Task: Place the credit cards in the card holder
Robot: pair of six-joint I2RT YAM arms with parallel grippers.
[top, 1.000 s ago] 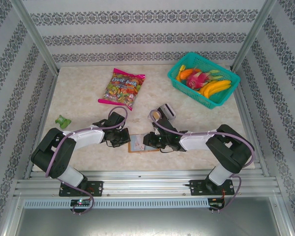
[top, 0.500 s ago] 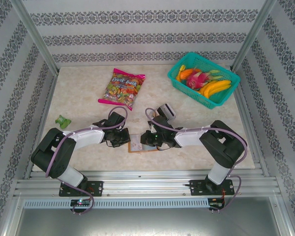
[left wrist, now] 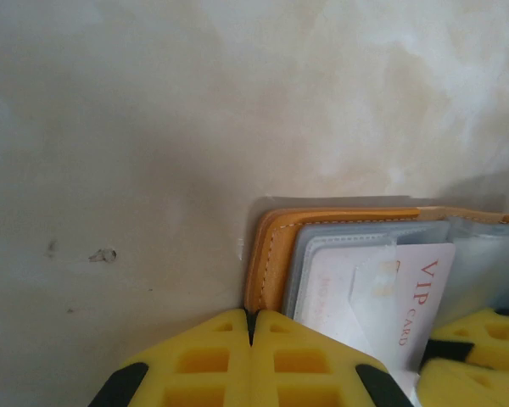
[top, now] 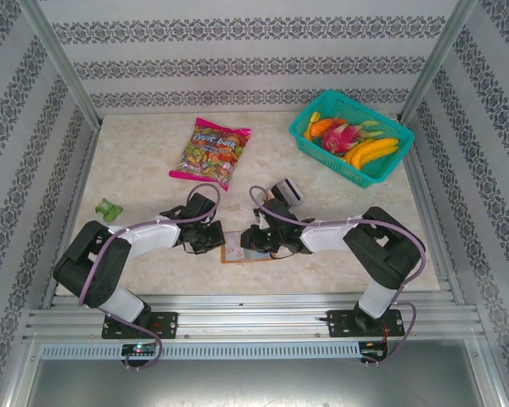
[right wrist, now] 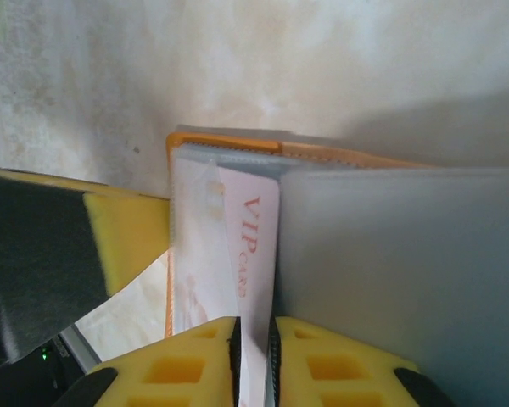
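The orange-brown card holder (top: pixel 234 253) lies open on the table between the two arms; its stitched orange rim (left wrist: pixel 276 229) and clear pockets show in the left wrist view. My left gripper (left wrist: pixel 251 315) is shut, its yellow tips resting on the holder's left edge. My right gripper (right wrist: pixel 253 326) is slightly open over a white credit card printed "VIP CARD" in red (right wrist: pixel 253 246), also seen as the same card (left wrist: pixel 416 292) over the holder's inner pockets. A grey pocket page (right wrist: pixel 399 271) stands right beside that card. In the top view the right gripper (top: pixel 253 242) sits over the holder.
A clear silvery slotted tray (top: pixel 287 193) stands just behind the right gripper. A candy bag (top: pixel 210 153) lies at the back left, a teal basket (top: pixel 384 174) of fruit at the back right, and a small green object (top: pixel 110 209) at the far left.
The right gripper has shifted left, onto the card holder. The left arm has stayed put.
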